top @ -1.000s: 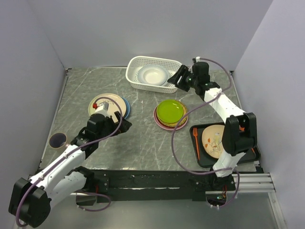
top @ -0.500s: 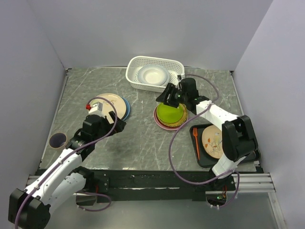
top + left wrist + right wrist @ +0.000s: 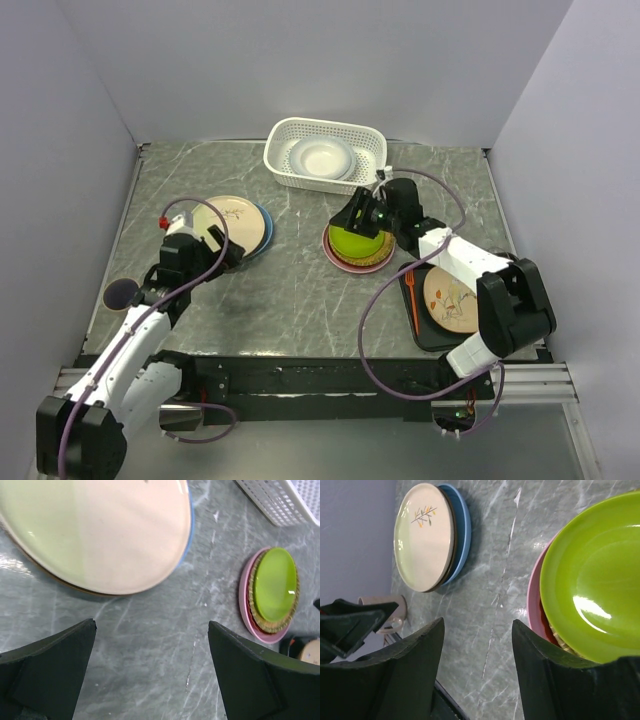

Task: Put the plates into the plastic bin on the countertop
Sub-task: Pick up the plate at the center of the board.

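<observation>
lime plate (image 3: 356, 243) lies flat under the spread right claw (image 3: 360, 213) (perhaps touching); left claw (image 3: 151, 625) spread.

At least seven plates are showing: one white plate (image 3: 322, 157) in the single plastic bin (image 3: 283, 165), two in the left stack (image 3: 235, 222), three in the centre stack (image 3: 356, 243), and one patterned plate (image 3: 447, 300) on the one black tray (image 3: 425, 340). One orange fork (image 3: 411, 295) and one mug (image 3: 121, 293) are sitting out too.

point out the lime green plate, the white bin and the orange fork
lime green plate (image 3: 275, 584): left wrist view, centre of its face
white bin (image 3: 290, 175): top external view, its near wall
orange fork (image 3: 412, 300): top external view, mid-handle
</observation>
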